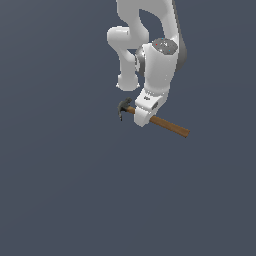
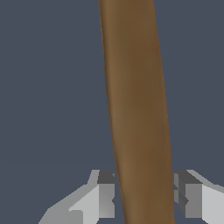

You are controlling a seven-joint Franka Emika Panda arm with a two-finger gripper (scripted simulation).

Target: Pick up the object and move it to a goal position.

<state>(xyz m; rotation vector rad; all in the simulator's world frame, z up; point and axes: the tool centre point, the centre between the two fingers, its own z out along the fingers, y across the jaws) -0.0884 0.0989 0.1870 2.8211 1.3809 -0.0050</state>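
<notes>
- Currently the hand (image 2: 142, 192) is clamped on the small claw hammer with dark metal head and brown wooden handle (image 1: 169, 125), pads on both handle sides.
- Grip sits near the head, probably near the balance point, limiting tilt.
- Hammer looks held under the wrist; height above the grey table (image 1: 60, 190) unclear.

The hammer (image 1: 167, 125) runs slantwise under my wrist, its head toward the exterior view's left and its handle end toward the exterior view's right, lower in that picture. My claw (image 2: 142, 192) sits astride the handle nearer the head than the far end, one finger (image 2: 105, 194) on each side of it. From the wrist view the pads seem to touch the handle, though I cannot be sure.
</notes>
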